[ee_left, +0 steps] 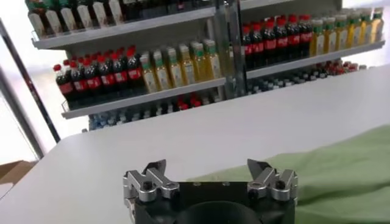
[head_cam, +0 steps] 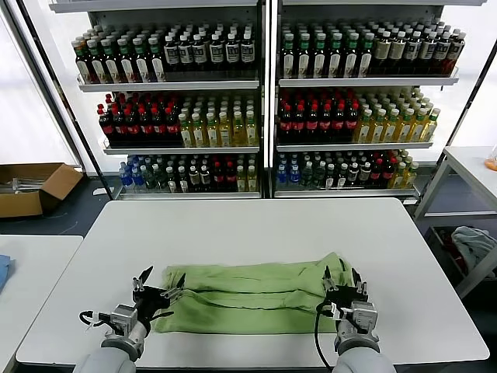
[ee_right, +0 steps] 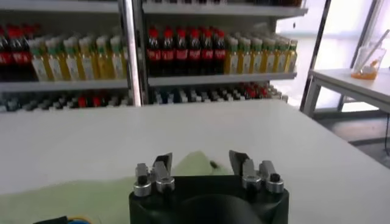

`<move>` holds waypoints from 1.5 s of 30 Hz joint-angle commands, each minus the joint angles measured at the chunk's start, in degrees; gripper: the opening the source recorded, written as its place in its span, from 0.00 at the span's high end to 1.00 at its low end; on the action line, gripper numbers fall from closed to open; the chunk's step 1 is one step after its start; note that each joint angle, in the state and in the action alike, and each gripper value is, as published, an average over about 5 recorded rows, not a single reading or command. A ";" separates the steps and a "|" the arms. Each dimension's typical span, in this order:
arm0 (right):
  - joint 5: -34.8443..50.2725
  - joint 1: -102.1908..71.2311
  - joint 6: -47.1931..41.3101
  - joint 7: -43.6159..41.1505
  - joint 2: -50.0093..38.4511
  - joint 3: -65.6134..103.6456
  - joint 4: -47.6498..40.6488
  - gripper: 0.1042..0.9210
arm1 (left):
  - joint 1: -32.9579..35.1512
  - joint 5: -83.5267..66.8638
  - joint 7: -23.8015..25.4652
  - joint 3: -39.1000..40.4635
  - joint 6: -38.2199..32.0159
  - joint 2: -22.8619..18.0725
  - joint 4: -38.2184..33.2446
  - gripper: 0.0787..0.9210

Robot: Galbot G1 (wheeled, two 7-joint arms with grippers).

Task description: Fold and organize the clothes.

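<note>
Green shirt [head_cam: 252, 299] lies folded lower centre on table [head_cam: 256, 225]; left gripper [head_cam: 158, 289] and right gripper [head_cam: 342, 280] hover open, empty, at its ends.

Both arms low and forward, hands spread apart over the near part of the desk.

The left hand [head_cam: 159, 286] sits at the left end of the green shirt [head_cam: 256, 299], its two fingers [ee_left: 153, 175] parted with a clear gap between them, pointing away from the body and a little inward over the shirt's edge. The right hand [head_cam: 342, 281] is at the shirt's right end, fingers [ee_right: 242, 163] likewise spread wide and aimed forward. Both wrists are held level and close to the near edge of the shirt, neither hand gripping anything.
</note>
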 commanded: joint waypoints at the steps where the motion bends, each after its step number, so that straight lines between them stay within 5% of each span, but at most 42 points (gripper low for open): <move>1: 0.99 -0.67 0.29 0.33 -0.16 0.03 6.05 0.18 | 0.01 -6.48 -3.17 -0.29 1.41 -3.14 0.02 0.12; 23: 1.05 -1.41 0.39 0.04 -0.74 -0.20 5.49 0.12 | -0.86 -8.33 -3.47 -0.57 2.97 -3.67 7.00 0.15; 45: 1.04 -1.00 0.41 0.11 -0.77 -0.09 5.11 0.12 | -0.52 -7.39 -2.77 -1.64 -0.66 -3.91 6.87 0.89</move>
